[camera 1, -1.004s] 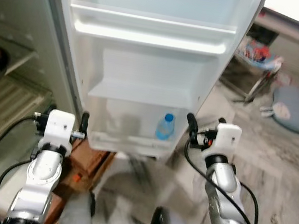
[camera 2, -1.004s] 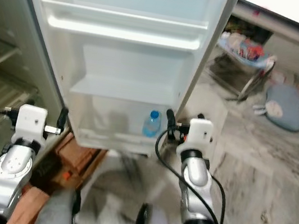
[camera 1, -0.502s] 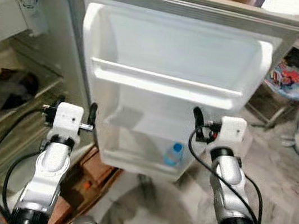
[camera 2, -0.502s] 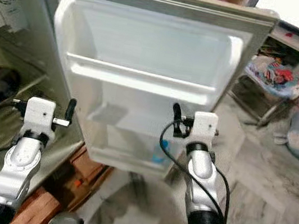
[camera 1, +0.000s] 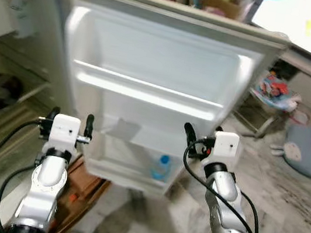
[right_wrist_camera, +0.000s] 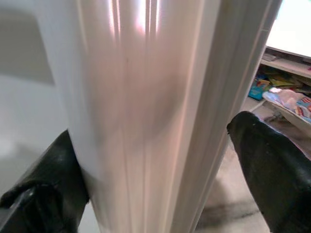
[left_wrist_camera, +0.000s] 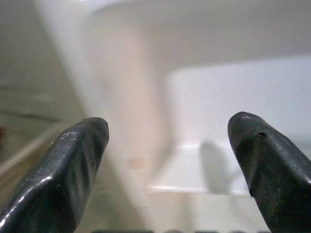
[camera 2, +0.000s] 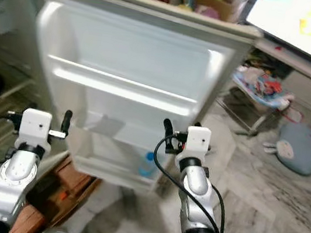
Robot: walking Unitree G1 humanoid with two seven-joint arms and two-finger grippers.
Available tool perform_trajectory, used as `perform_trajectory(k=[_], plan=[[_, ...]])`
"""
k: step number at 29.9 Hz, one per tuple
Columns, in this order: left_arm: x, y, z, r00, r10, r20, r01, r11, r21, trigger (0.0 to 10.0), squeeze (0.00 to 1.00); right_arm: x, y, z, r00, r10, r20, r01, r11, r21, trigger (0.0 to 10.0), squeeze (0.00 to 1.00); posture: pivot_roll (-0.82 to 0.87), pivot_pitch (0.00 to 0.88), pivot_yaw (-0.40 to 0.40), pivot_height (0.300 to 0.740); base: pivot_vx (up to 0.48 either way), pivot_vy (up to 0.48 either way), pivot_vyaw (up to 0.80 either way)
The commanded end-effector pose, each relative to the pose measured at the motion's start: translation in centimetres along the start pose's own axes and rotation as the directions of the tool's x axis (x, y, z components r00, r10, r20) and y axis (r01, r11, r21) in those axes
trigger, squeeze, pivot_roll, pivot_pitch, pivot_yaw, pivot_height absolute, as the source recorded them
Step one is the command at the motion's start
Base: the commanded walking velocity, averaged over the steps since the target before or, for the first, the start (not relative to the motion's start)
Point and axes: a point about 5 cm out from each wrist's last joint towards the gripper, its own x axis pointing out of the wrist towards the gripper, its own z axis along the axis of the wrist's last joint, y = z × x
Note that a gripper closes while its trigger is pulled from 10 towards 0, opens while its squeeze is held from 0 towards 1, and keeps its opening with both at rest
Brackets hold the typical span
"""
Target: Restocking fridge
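Fridge body (camera 1: 13, 41): standing open at far left, pale interior with wire-like shelves showing, a dark object lying on one shelf, too blurred to identify.
Left gripper (camera 1: 70, 124): hovering raised in front of the hinge side of the door, holding nothing, black fingers (left_wrist_camera: 73, 165) spread apart in the left wrist view with the door liner showing in the gap between them.
Left arm: silver, rising from the bottom edge, black cables looping beside it.
Cardboard box (camera 1: 82, 185): brownish, sitting on the floor under the door's lower corner, near the left arm.
Fridge door (camera 1: 154, 51): swinging wide open, facing the camera, white inner liner with a long rail shelf across the middle and a bin at the bottom.
Bottom door bin (camera 1: 121, 167): translucent white, running along the foot of the door, holding one item.
Water bottle (camera 1: 161, 167): clear with blue cap, standing upright in the right end of the bottom door bin, just left of the right gripper.
Right gripper (camera 1: 200, 140): hanging at the free edge of the door, above the bin, fingers (right_wrist_camera: 272, 170) parted wide, straddling the door's edge in the right wrist view; one finger looks to be touching the liner, nothing clamped.
Floor (camera 1: 284, 202): grey marbled tile, stretching right of the door.
Wire rack (camera 1: 268, 96): standing behind the door's right side, colourful clutter piled on it.
Grey cushion (camera 1: 303, 149): lying on the floor at far right, well apart from the fridge.
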Motion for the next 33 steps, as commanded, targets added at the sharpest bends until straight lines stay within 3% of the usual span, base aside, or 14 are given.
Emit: perform_trajectory(k=[1, 8, 11, 14, 17, 23, 33], plan=[[0.1, 1.2, 0.2, 1.000, 0.028, 0.009, -0.028, 0.999, 0.031, 10.0, 0.00, 0.2, -1.0, 1.4, 0.997, -0.033, 0.063, 0.033, 0.999, -0.003, 10.0, 0.00, 0.16, 0.000, -0.081, 0.740, 0.000, -0.412, 0.00], [0.0, 1.5, 0.3, 0.999, 0.037, 0.010, -0.038, 0.999, 0.036, 10.0, 0.00, 0.0, -0.6, 2.9, 0.988, -0.008, 0.156, 0.012, 1.000, -0.027, 10.0, 0.00, 0.16, 0.000, -0.077, 0.740, 0.000, -0.409, 0.00], [-0.1, 1.3, 0.3, 1.000, 0.029, 0.009, -0.029, 0.999, 0.038, 10.0, 0.00, 0.0, -0.6, 2.7, 0.989, -0.005, 0.145, 0.015, 0.998, -0.066, 10.0, 0.00, 0.15, 0.000, -0.073, 0.740, 0.000, -0.411, 0.00], [0.0, 1.1, 0.3, 1.000, 0.022, 0.010, -0.023, 0.999, 0.040, 10.0, 0.00, 0.0, -0.6, 2.5, 0.991, -0.004, 0.131, 0.010, 0.999, -0.049, 10.0, 0.00, 0.15, 0.000, -0.070, 0.740, 0.000, -0.411, 0.00], [0.1, 1.3, 0.4, 1.000, 0.028, 0.012, -0.029, 0.998, 0.052, 10.0, 0.00, 0.2, -0.9, 2.1, 0.994, -0.039, 0.101, 0.053, 0.988, -0.144, 10.0, 0.00, 0.15, 0.000, -0.069, 0.740, 0.000, -0.411, 0.00], [0.2, 1.9, 0.2, 0.998, 0.058, 0.004, -0.059, 0.996, 0.069, 10.0, 0.00, 0.3, -0.3, 1.9, 0.996, 0.017, 0.087, 0.001, 0.980, -0.198, 10.0, 0.00, 0.16, 0.000, -0.071, 0.740, 0.000, -0.366, 0.00], [0.1, 1.6, 0.1, 0.998, 0.058, 0.000, -0.058, 0.996, 0.073, 10.0, 0.00, 0.7, -0.2, 2.1, 0.995, 0.013, 0.101, 0.005, 0.985, -0.171, 10.0, 0.00, 0.17, 0.000, -0.082, 0.740, 0.000, -0.314, 0.77]])
